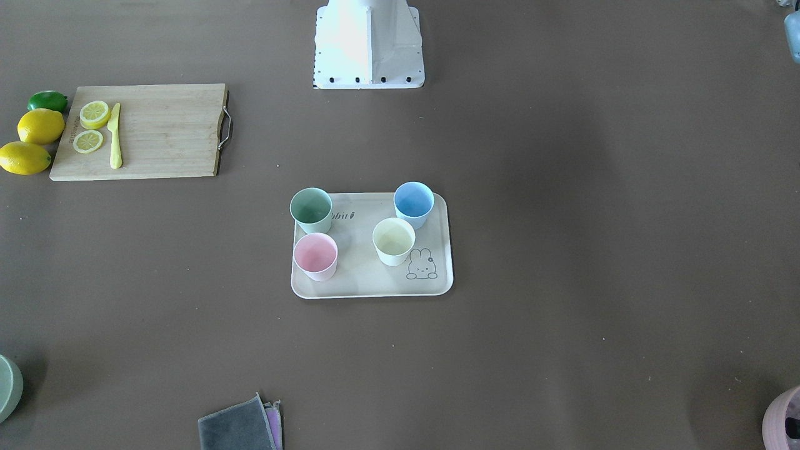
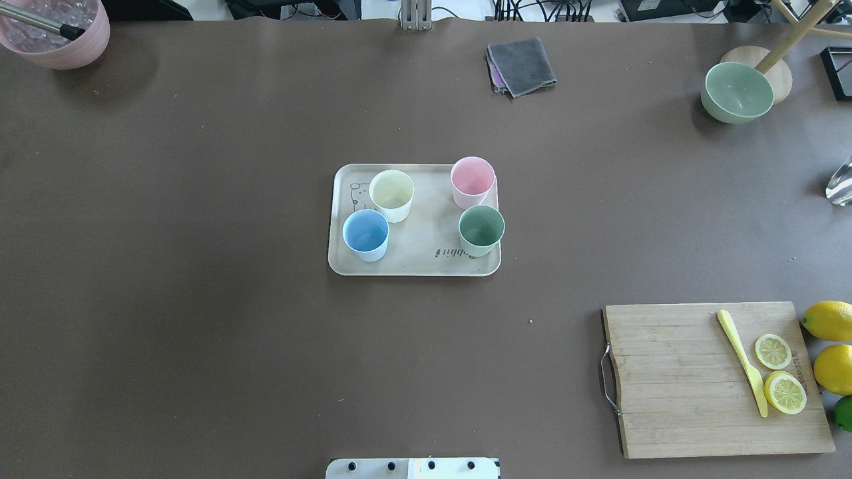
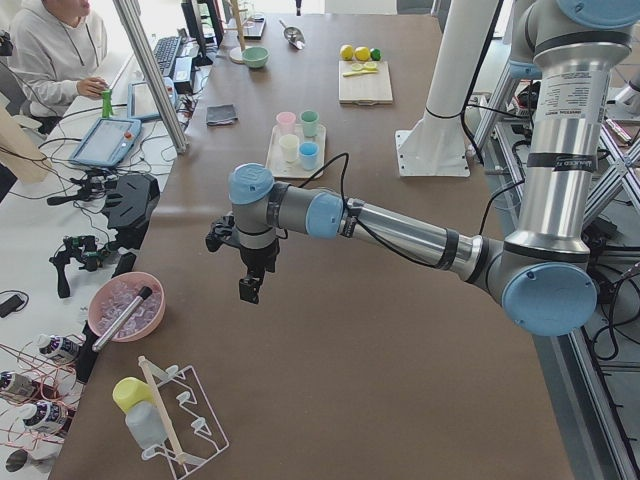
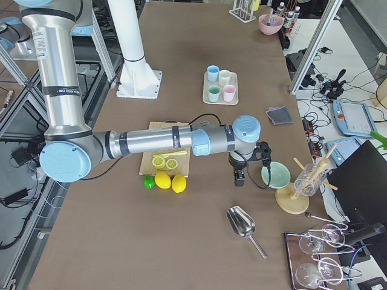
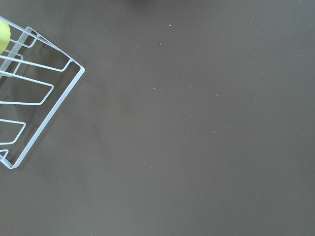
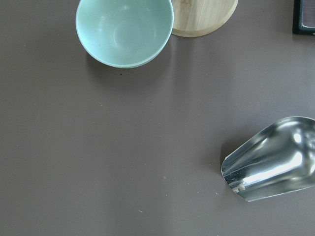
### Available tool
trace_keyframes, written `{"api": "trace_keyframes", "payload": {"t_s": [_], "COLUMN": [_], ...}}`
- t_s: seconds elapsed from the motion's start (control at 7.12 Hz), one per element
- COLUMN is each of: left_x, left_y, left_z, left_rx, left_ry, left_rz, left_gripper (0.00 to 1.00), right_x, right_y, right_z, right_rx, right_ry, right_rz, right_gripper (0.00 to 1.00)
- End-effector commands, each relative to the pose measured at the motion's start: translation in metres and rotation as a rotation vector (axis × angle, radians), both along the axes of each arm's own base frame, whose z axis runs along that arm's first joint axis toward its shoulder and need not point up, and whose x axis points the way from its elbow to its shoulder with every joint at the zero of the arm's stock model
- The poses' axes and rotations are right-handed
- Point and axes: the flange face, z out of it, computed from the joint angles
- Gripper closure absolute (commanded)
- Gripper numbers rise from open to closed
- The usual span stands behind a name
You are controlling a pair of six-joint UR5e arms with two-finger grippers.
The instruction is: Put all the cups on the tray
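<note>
Left arm (image 3: 400,232): reached out low and near level over the table's left end, wrist bent so the left gripper (image 3: 250,290) points straight down above bare tabletop. It holds nothing; the finger gap cannot be told from the side view.

Right arm (image 4: 157,142): stretched out level over the cutting board (image 2: 679,379). The right gripper (image 4: 239,179) points down above the table between the whole lemons (image 2: 829,320) and the sage-green bowl (image 2: 737,92). It holds nothing, and the finger gap again cannot be told.

Count:
- Tray (image 2: 429,219): one, mid-table, well apart from both grippers.
- Cups: four, all upright on the tray. On its left half are the cream-yellow cup (image 2: 392,194) on the far side and the light-blue cup (image 2: 365,234) on the near side. On its right half are the pink cup (image 2: 472,181) on the far side and the mint-green cup (image 2: 481,229) on the near side, by the lettering.
- Whole lemons: two. Lime (image 2: 844,412): one.
- Lemon slices (image 2: 773,351): two, on the board beside one yellow knife (image 2: 742,362).
- Folded grey cloth (image 2: 521,65): one.
- Metal scoop (image 4: 243,225): one.
</note>
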Motion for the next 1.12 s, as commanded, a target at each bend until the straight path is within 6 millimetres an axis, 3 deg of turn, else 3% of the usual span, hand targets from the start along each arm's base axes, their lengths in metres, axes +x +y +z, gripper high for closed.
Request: {"api": "trace_keyframes", "payload": {"t_s": [0.0,0.42,0.84,0.98], "left_x": [-0.016,-0.017,-0.018,-0.017], "left_y": [-0.001,-0.001,0.004,0.002], "left_z": [-0.001,-0.006,0.009,0.026], "left_rx": [0.0,0.016,-0.012,-0.043], "left_ry": [-0.001,0.002,-0.002,-0.004], "left_rz": [-0.032,-0.026,-0.024,-0.023], "left_gripper": [0.02,0.02,0.02,0.02], "right_x": [-0.001,-0.003,-0.003,-0.005], "right_y": [-0.001,-0.002,-0.002,-0.003], "right_z": [-0.001,-0.003,-0.001,0.002], "right_rx": [0.002,0.006,0.004,-0.003], "right_ry": [0.0,-0.001,0.001,0.002], "right_rz": [-0.002,-0.005,-0.006,-0.009], "right_gripper": [0.0,0.0,0.0,0.0]}}
